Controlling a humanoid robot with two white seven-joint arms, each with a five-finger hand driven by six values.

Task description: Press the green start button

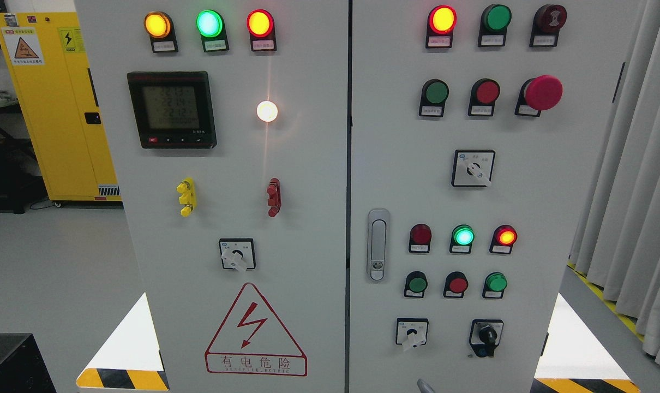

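Cabinet doors (308, 218) fill the frame, seen square-on from the head camera, so that every control is laid out flat and readable. Only the tip of a robot finger is seen at the bottom edge of the frame, so whether the fingers are apart or together cannot be told; the press is judged not yet begun.

Several green buttons are mounted on the right door. One green button (435, 93) sits at the upper right, first in a row with a red button (486, 91) and a red mushroom stop (544, 92); the pairing of green beside red suggests a start and stop pair. Another green button (417, 284) sits at the lower right, beside a second red button (457, 284) and a brighter green one (496, 282). Which of these is the start button cannot be settled, since the labels beneath are too small to be read.

Lamps are grouped above their buttons, presumably so that state is shown over control: a green lamp (463, 236) is lit at the lower right, and another (209, 23) at the upper left. A door latch (378, 245) stands just left of the lower buttons and should be avoided.
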